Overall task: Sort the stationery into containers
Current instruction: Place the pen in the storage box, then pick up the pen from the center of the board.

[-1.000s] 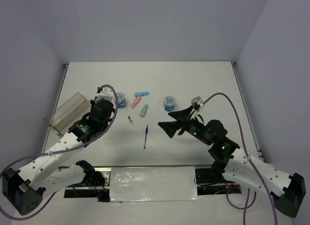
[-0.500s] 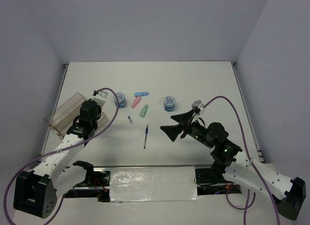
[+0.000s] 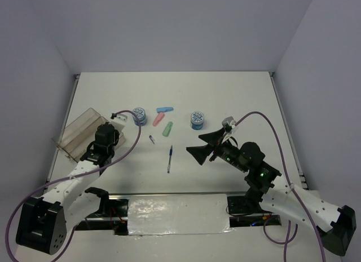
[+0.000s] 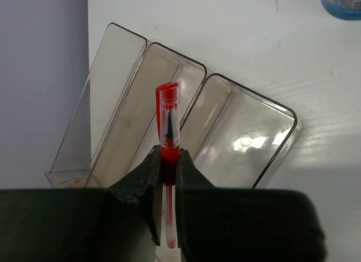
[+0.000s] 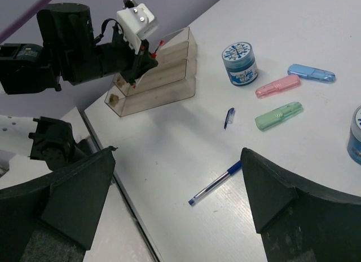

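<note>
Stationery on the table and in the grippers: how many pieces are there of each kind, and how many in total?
Round tubs: 2, left tub, right tub
Capsules: 3, blue capsule, pink capsule, green capsule
Pens: 2, blue pen, red pen
Small blue piece, perhaps a cap: 1
Total: 8

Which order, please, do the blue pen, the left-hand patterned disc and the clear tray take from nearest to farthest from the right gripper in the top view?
Measured from the right gripper:
1. the blue pen, just to its left and slightly nearer the bases.
2. the left-hand disc, farther left and toward the back.
3. the clear tray, at the far left edge.
</note>
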Robot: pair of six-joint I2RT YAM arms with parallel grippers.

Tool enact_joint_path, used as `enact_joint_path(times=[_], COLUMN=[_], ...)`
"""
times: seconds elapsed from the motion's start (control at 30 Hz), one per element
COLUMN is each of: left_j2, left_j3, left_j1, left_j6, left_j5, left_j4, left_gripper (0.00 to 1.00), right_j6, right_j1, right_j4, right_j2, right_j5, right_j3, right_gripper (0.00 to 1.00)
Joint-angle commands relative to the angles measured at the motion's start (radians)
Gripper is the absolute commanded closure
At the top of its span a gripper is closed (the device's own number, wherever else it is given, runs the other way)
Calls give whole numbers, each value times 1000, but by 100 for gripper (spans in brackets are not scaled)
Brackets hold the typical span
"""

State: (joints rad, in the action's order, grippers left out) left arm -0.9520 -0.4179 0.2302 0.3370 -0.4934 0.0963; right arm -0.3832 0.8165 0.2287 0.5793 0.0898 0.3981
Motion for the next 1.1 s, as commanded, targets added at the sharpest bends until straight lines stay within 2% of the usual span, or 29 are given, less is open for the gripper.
enact_joint_path(times=[0.0,0.07,0.2,0.23,0.3,0.57,0.63,0.73,0.77,0.8,0.93,0.97,1.03,1.07], left_j2=[16,15,16,13,6,64,102,156,174,217,321,334,343,334], left_j3=[16,21,19,16,11,-2,-33,-143,-172,-209,-257,-269,-324,-350], left_j1=[-6,-6,-6,-5,-6,-5,-5,-3,-2,0,14,14,14,14], left_j6=[-19,-26,-35,-36,-39,-33,-44,-134,-229,-252,-583,-622,-690,-670], left_j5=[-7,-16,-20,-20,-36,-99,-160,-180,-150,-108,-32,74,178,297], left_j4=[53,40,34,30,22,40,48,-19,-45,-90,-148,-165,-275,-320], left_gripper=[81,74,66,54,1,1,1,1,1,1,1,1,1,1], right_j6=[12,14,18,20,23,-9,-46,-150,-175,-222,-316,-348,-370,-387], right_j1=[-7,-4,-7,-7,-7,-7,-7,16,32,50,140,165,185,200], right_j4=[31,26,23,21,18,17,-6,-191,-297,-393,-543,-567,-603,-600], right_j2=[2,1,-9,-9,-1,56,108,301,362,489,787,838,950,974], right_j5=[5,4,1,4,16,-5,-60,-234,-281,-379,-550,-562,-564,-556], right_j3=[4,7,10,13,22,39,62,188,267,306,534,570,632,643], right_gripper=[0,0,0,0,0,0,0,0,0,0,0,0,0,1])
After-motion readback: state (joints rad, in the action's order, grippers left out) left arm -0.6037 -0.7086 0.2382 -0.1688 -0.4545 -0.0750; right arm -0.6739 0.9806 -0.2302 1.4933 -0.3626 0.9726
